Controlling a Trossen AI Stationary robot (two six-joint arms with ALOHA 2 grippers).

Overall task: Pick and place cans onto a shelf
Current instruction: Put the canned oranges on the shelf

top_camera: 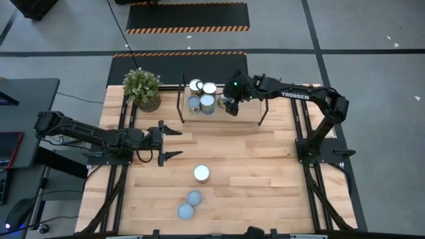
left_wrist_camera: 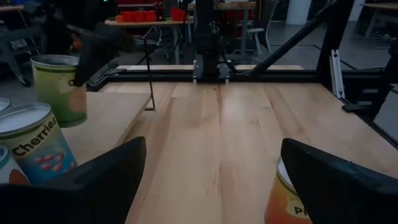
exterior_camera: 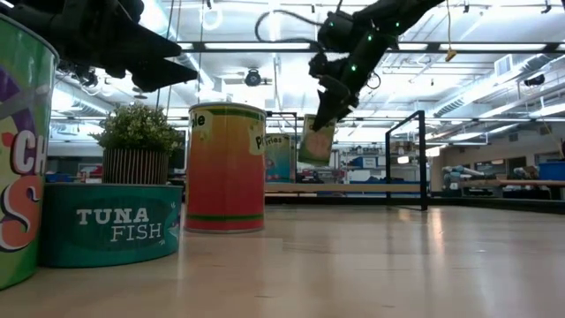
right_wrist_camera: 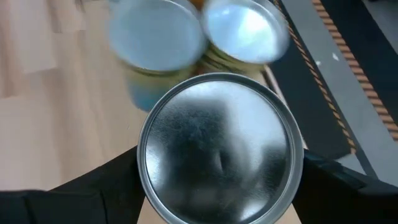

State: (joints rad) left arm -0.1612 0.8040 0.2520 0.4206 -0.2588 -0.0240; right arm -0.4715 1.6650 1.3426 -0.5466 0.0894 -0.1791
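Placement step in hand: right gripper (top_camera: 230, 104) is clamped on a small cylindrical can with a shiny silver lid and pale green label (exterior_camera: 317, 140), carried above the light wood plank shelf with thin black upright rods (top_camera: 246, 114) at the far side of the table. In the low view the held can hangs clear of the shelf plank, slightly tilted, not yet set down. In the right wrist view its lid fills the frame between the two dark fingers, with two other silver tops just beyond it. Four cans already stand clustered on the shelf (top_camera: 202, 95), just beside the carried one. Three cans wait on the large wooden tabletop (top_camera: 265, 172): a white-topped one (top_camera: 202, 174) near the middle and two blue-grey-topped ones (top_camera: 189, 205) nearer the front edge. Left gripper (top_camera: 170, 143) hovers over the left half of the table with its fingers spread wide and nothing between them. Potted green plant (top_camera: 142, 87) sits at the far left corner, apart from the work. Judgement: the next move calls for lowering the can straight down onto free plank beside the cluster, levelling it first, then releasing; a tilted set-down or a nudge against the neighbours could topple them.
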